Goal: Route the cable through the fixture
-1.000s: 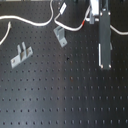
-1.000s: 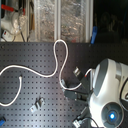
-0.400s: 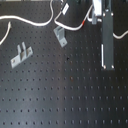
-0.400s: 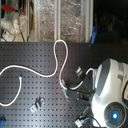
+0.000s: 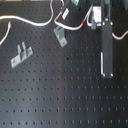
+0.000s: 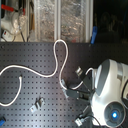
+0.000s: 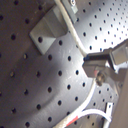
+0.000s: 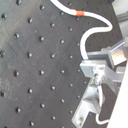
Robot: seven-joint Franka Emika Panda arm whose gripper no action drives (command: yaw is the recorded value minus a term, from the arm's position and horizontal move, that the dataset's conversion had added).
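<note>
Matt black perforated board (image 5: 60, 95), brushed metal fixture (image 5: 61, 36)

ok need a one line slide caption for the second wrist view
White cable with a red tape band curving over the black perforated board toward the metal fingers.

White cable (image 8: 86, 36), red-banded, curves over the perforated board (image 8: 35, 65); gripper (image 8: 100, 75) alongside.
</note>
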